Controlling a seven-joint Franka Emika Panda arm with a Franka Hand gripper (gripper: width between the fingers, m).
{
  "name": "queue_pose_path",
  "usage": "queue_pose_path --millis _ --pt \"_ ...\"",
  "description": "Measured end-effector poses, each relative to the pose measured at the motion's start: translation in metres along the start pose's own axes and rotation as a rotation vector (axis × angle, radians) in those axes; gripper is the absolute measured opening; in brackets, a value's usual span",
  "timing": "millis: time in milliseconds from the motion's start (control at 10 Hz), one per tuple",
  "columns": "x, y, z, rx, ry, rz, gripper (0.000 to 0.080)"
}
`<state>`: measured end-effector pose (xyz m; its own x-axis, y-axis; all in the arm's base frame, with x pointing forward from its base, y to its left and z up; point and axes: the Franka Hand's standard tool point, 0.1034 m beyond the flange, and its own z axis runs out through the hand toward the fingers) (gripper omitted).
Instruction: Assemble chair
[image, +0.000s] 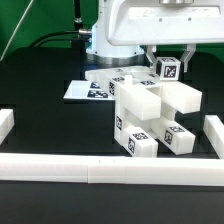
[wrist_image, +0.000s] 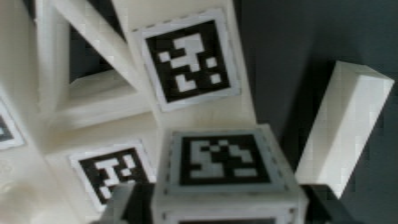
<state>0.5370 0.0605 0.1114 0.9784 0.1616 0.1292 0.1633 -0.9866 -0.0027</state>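
Where the claw (image: 168, 66) grips, the block (wrist_image: 222, 165) is matte.

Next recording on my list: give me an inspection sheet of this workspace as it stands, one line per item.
Surface: black tabletop, edged by long plain white border bars.
Job's things: chunky white plastic chair assembly with square tags stands mid-table; a small white tagged block is held above it.
Clutter: nothing seen; only the flat white marker board lies behind the assembly.
Grippers: end effector closed on the block, with a finger on each side of it in the wrist view.
Cables: what looks like a dark cable runs behind the arm's base.
Surroundings: green backdrop on the exterior view's left.
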Motion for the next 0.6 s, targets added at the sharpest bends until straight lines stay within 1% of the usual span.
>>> queue_pose_path --millis 200,300,600 --pt "-0.0007 0.0035 0.0065 -0.007 0.002 -0.004 0.0273" --pt "0.0019 0.0035 0.0065 -0.010 0.016 -0.005 0.0273" --pt "0.0019 0.0037 0.0065 -0.010 0.016 -0.005 0.0273"
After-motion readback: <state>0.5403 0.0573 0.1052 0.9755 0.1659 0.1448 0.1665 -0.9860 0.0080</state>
